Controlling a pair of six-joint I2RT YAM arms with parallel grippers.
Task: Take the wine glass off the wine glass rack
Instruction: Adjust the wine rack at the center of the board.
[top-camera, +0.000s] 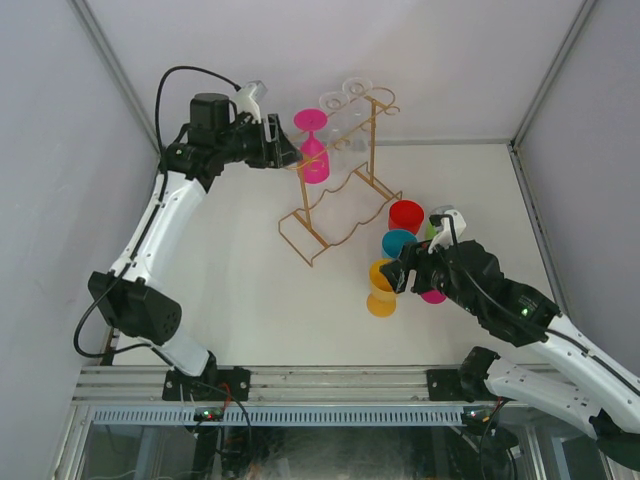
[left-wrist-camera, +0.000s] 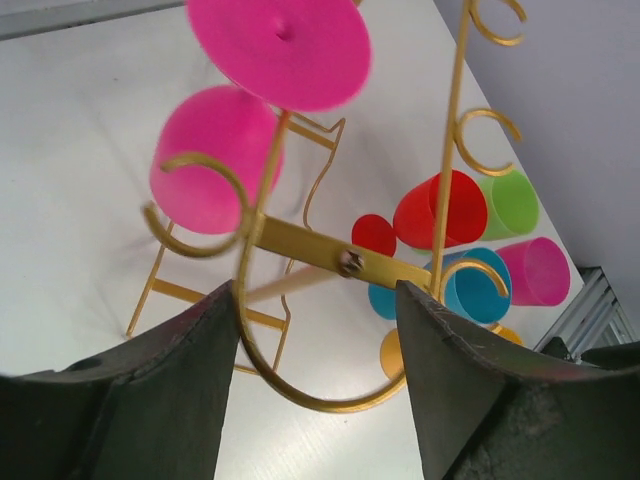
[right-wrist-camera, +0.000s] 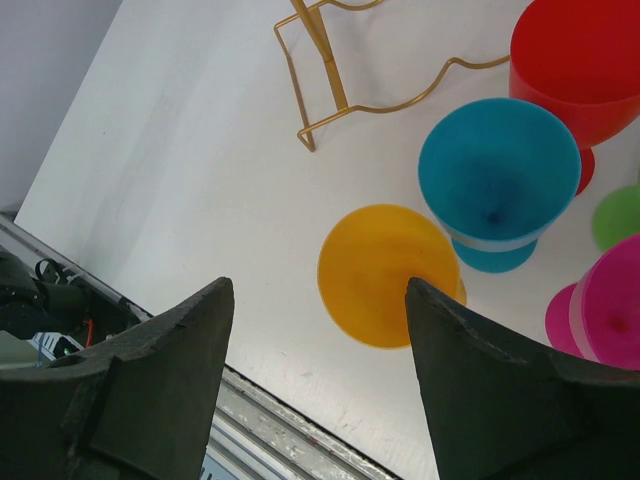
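Left gripper (left-wrist-camera: 315, 300), spread wide, sits at the rack (left-wrist-camera: 300, 243) beside its hanging pink glass (left-wrist-camera: 215, 160); right gripper (right-wrist-camera: 318, 290), wide too, hovers by the yellow cup.

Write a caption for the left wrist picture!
Open left gripper facing the pink wine glass hanging on the gold rack.

We stretch our left arm (top-camera: 165, 215) up from its base towards the back, the wrist bent over to the right, so our left gripper (top-camera: 292, 153) points sideways. Its dark fingers (left-wrist-camera: 150, 400) stand spread apart. Our right arm (top-camera: 530, 315) reaches in low from the right, and our right gripper (right-wrist-camera: 318, 292) faces down and left, its jaws likewise wide.
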